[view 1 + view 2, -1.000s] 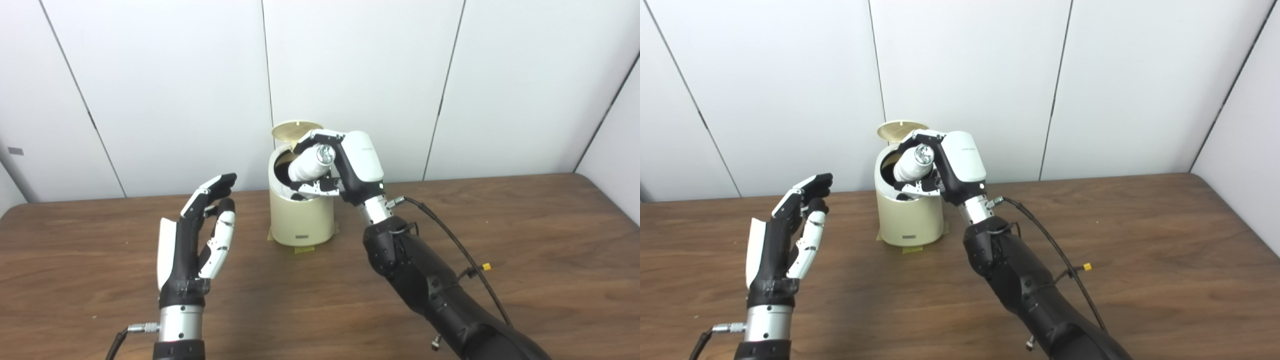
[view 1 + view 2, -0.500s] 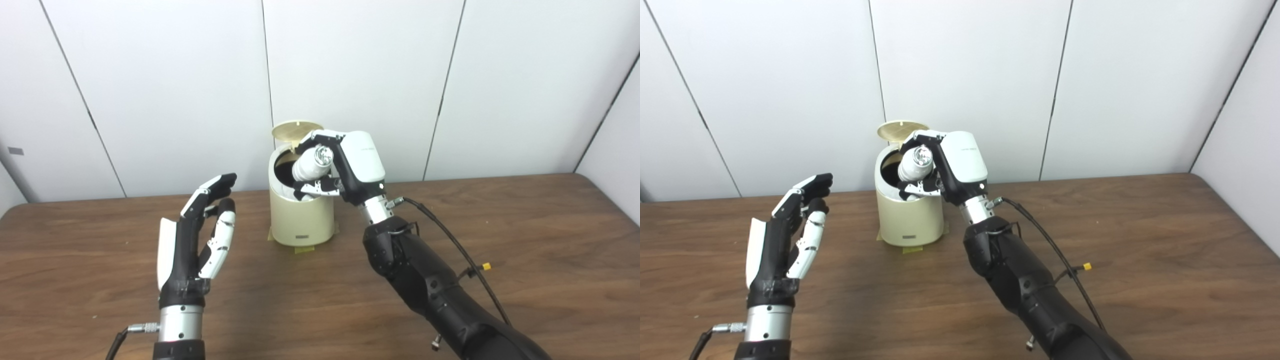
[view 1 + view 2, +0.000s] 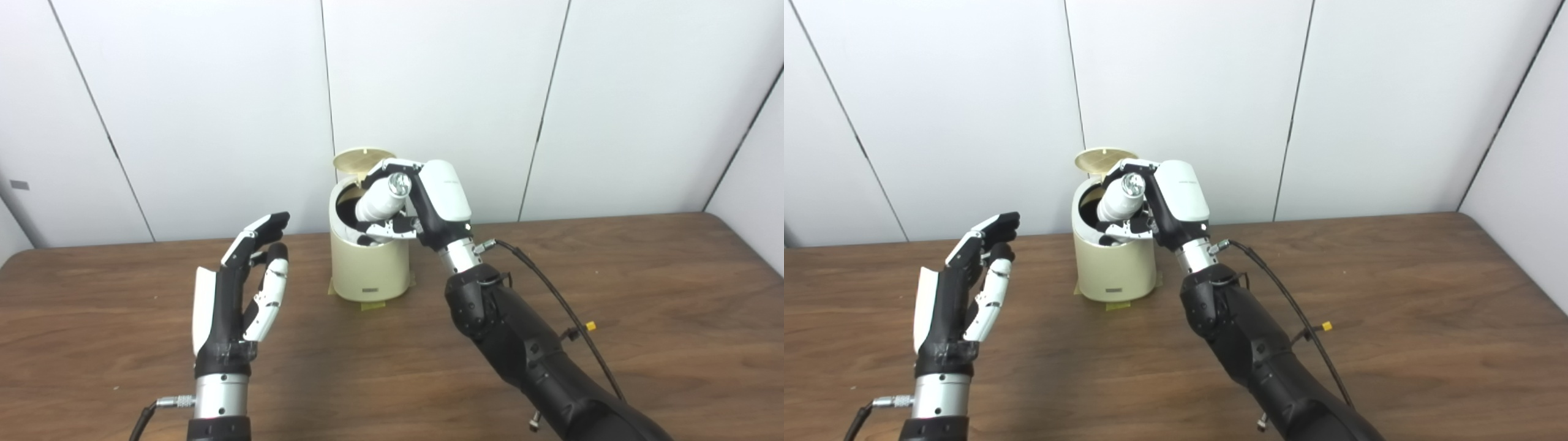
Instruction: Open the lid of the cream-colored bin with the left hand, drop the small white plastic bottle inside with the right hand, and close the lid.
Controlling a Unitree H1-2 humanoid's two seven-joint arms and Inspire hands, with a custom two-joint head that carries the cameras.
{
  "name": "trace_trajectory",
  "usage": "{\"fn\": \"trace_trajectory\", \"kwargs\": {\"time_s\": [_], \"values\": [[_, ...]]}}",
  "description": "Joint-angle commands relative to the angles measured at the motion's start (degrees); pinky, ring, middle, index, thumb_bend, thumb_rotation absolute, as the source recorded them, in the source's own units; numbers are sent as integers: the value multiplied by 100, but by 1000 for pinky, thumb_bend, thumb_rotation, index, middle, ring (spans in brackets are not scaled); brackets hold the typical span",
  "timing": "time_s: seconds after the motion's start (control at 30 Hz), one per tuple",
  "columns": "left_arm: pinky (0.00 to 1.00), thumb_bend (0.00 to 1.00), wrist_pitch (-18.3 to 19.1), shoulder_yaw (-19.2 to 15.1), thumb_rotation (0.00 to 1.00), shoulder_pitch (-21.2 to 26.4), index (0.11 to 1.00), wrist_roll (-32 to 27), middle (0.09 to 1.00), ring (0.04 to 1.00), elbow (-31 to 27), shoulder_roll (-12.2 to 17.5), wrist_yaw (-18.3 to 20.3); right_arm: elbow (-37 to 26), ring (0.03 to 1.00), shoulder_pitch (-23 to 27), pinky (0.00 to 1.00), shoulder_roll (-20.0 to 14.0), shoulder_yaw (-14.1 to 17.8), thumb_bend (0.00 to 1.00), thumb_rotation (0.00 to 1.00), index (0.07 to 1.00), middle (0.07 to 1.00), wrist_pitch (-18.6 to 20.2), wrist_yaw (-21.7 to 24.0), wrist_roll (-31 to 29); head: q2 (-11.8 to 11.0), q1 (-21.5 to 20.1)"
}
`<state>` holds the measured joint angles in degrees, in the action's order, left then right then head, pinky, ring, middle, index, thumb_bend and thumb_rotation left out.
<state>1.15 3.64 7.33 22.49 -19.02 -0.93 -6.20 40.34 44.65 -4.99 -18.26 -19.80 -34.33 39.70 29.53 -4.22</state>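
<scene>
The cream-colored bin (image 3: 369,269) stands at the back middle of the table, its round lid (image 3: 363,158) tipped up behind the dark opening. My right hand (image 3: 429,205) hovers at the bin's right rim, shut on the small white plastic bottle (image 3: 378,203). The bottle is tilted, its lower end over the opening and its shiny end facing me. My left hand (image 3: 242,294) stands upright and open well to the left of the bin, holding nothing.
The brown wooden table (image 3: 643,294) stretches to both sides and toward me. White wall panels (image 3: 184,92) rise close behind the bin. A black cable (image 3: 551,294) with a yellow tag loops off my right forearm above the tabletop.
The right hand has shifted slightly at the bin's mouth, tilting the bottle a little. The bottle stays in its grasp. The left hand and the lid have not moved.
</scene>
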Motion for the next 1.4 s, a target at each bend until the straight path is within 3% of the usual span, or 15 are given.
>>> {"fn": "trace_trajectory", "kwargs": {"time_s": [0.0,0.57,0.93,1.0,1.1,1.17,1.23,1.3,1.37], "values": [[701,308,-174,13,773,209,804,56,806,795,-141,-16,-57,-220,492,232,442,-14,76,996,249,550,540,-103,7,-70,3,-2],[701,313,-189,17,772,209,803,33,804,794,-143,-21,-55,-423,555,167,496,-9,100,1000,233,615,611,104,225,-41,6,2],[689,303,-237,4,765,243,804,55,807,794,-48,-15,-97,-160,478,189,407,98,165,953,292,532,513,-236,-733,77,-55,-16],[687,303,-226,6,768,250,802,64,805,792,-32,-14,-97,-208,492,164,417,90,167,920,322,623,567,-300,-811,90,-74,-11],[696,305,-253,-3,767,260,805,38,806,794,-6,-20,-115,-257,620,95,527,88,211,843,418,789,732,-524,-992,40,-81,-3],[702,307,-252,-14,769,268,805,50,806,797,2,-25,-138,-351,673,26,583,84,189,773,512,817,767,-673,-1152,-242,-90,12],[700,307,-266,-21,772,275,802,37,805,796,8,-20,-146,-643,648,-94,562,22,68,714,549,803,725,-711,-1288,-631,-105,25],[706,308,-283,-28,775,277,800,4,803,794,14,-6,-139,-941,579,-203,508,-33,-9,666,523,708,632,-712,-1357,-938,-110,32],[708,306,-275,-32,776,276,797,12,802,793,0,4,-135,-1589,530,-489,469,-19,97,655,508,624,569,-712,-910,-1763,-102,27]]}}
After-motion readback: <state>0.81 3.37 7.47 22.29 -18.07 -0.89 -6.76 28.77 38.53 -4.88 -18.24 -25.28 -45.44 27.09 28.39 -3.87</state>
